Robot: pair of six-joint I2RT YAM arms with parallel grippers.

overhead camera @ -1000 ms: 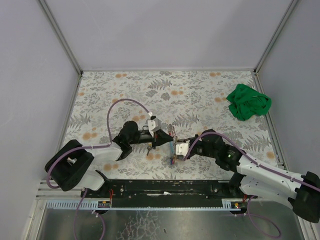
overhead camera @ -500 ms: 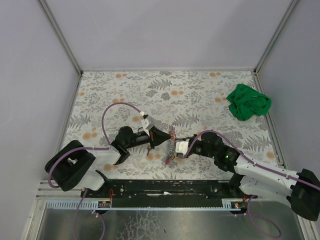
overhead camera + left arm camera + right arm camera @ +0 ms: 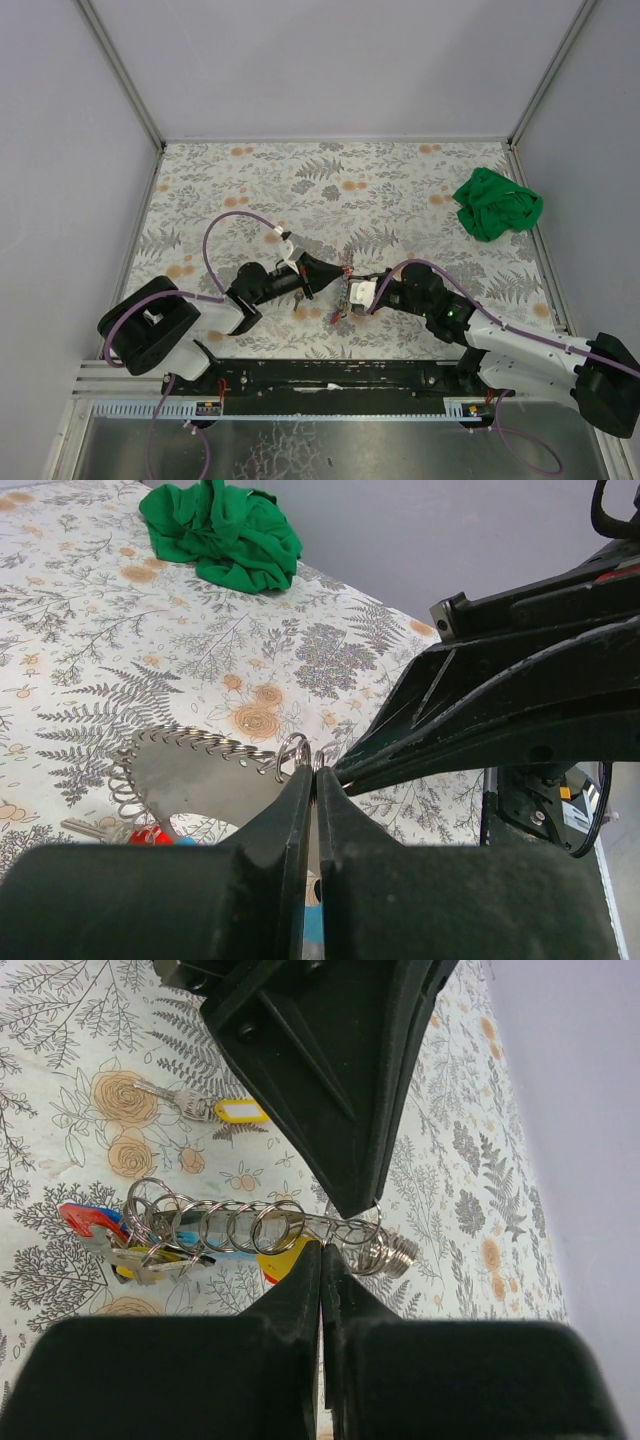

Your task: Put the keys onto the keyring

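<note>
Over the middle of the table, left gripper (image 3: 338, 271) is pinching the end of the keyring (image 3: 230, 1225), right gripper (image 3: 320, 1248) pressed together beside it, probably steadying the split. The yellow key (image 3: 228, 1110) lies loose at the keyring's 9 o'clock

A pale tablecloth (image 3: 400, 190) printed with grey ferns and orange blooms covers the table. Plain lilac-grey walls (image 3: 330, 60) close the left, far and right sides, joined by aluminium posts (image 3: 120, 70). A crumpled green cloth (image 3: 497, 205) lies far right. Light is even, perhaps from overhead.
</note>
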